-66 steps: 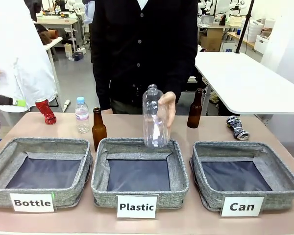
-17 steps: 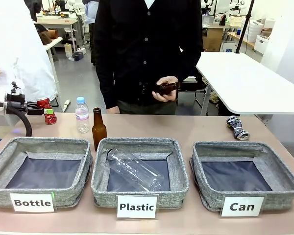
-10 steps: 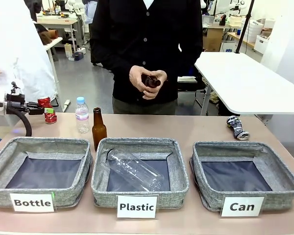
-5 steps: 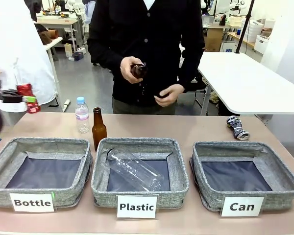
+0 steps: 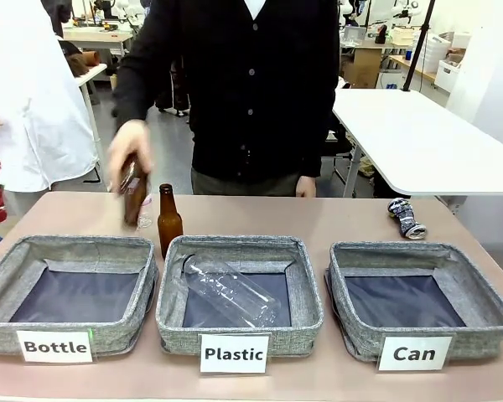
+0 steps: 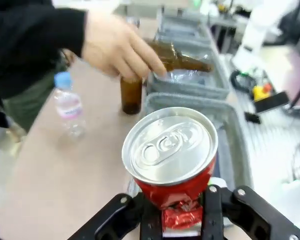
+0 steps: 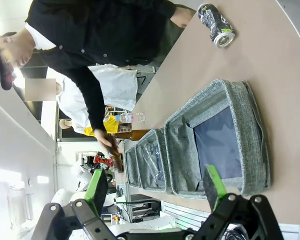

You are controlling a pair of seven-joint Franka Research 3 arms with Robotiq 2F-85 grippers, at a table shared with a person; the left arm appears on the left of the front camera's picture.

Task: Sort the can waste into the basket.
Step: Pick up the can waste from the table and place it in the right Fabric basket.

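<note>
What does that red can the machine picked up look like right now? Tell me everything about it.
The red can is a shiny metal drink can with red sides and a round silver lid that faces the left wrist camera. Its lower part is crushed into crumpled folds. The left gripper is shut on that crumpled part, one finger on each side, and holds it in the air, clear of the table. In the front view it sits at the far left edge. Nothing but the fingers touches it.
</note>
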